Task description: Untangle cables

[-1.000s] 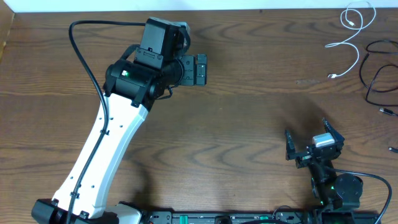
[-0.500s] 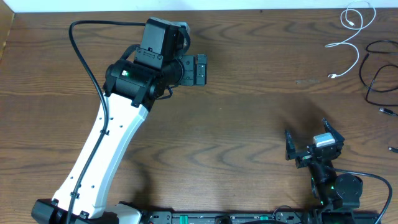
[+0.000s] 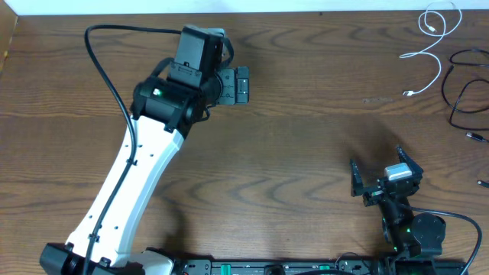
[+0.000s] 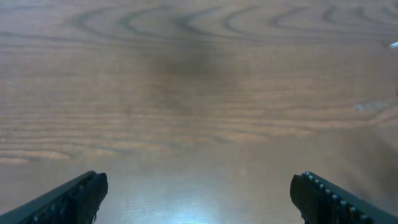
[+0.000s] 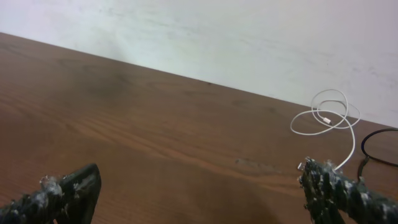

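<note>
The white cable point(image 3: 432, 44) lies loosely looped at the table's far right corner. The black cables point(image 3: 463, 85) lie just right of it at the right edge. Both are apart from the grippers. My left gripper point(image 3: 244, 84) is open and empty over bare wood at the far middle-left; its view shows only tabletop between the fingers point(image 4: 199, 186). My right gripper point(image 3: 376, 159) is open and empty near the front right. In the right wrist view point(image 5: 199, 177) the white cable point(image 5: 328, 118) and a black cable's loop point(image 5: 379, 146) lie ahead to the right.
The wooden table point(image 3: 306, 130) carries nothing else. The left arm's white link point(image 3: 126, 191) stretches from the front left edge toward the far middle. A white wall point(image 5: 217, 37) stands behind the table's far edge.
The left arm and its gripper have shifted slightly to the left. The right arm and the cables have not moved.
</note>
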You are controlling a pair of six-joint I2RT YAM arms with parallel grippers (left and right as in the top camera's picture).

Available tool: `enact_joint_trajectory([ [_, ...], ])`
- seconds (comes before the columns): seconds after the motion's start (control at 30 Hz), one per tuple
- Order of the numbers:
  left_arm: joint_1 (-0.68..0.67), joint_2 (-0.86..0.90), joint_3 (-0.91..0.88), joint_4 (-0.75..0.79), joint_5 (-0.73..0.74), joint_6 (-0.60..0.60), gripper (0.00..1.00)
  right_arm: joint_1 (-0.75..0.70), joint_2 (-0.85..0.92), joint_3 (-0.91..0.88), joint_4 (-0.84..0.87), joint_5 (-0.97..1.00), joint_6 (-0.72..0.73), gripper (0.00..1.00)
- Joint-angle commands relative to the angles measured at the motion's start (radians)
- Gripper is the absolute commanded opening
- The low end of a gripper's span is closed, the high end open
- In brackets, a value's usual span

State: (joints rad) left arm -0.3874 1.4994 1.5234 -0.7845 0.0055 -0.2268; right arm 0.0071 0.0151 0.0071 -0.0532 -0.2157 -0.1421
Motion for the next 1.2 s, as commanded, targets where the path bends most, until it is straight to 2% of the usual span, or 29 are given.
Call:
enact_joint_trajectory([
  [0.0,0.018,-0.116,-0.105,0.091,-0.037,0.024,0.99,0.007,-0.004,-0.002,-0.004,0.000,0.010,0.99],
  [0.17,0.080,-0.312,-0.324,0.275,-0.031,0.024,0.99,0.007,-0.004,-0.002,-0.004,0.000,0.010,0.99],
  [0.5,0.305,-0.762,-0.808,0.555,0.058,0.030,0.99,0.007,-0.004,-0.002,-0.004,0.000,0.010,0.99],
  [0.7,0.341,-1.031,-1.096,0.715,0.054,0.078,0.99,0.007,-0.004,-0.002,-0.004,0.000,0.010,0.99],
  [1.03,0.343,-1.336,-1.468,0.854,0.031,0.097,0.98,0.007,-0.004,-0.002,-0.004,0.000,0.010,0.99],
  [1.17,0.343,-1.410,-1.519,0.808,0.027,0.097,0.99,0.007,-0.004,-0.002,-0.004,0.000,0.010,0.99],
])
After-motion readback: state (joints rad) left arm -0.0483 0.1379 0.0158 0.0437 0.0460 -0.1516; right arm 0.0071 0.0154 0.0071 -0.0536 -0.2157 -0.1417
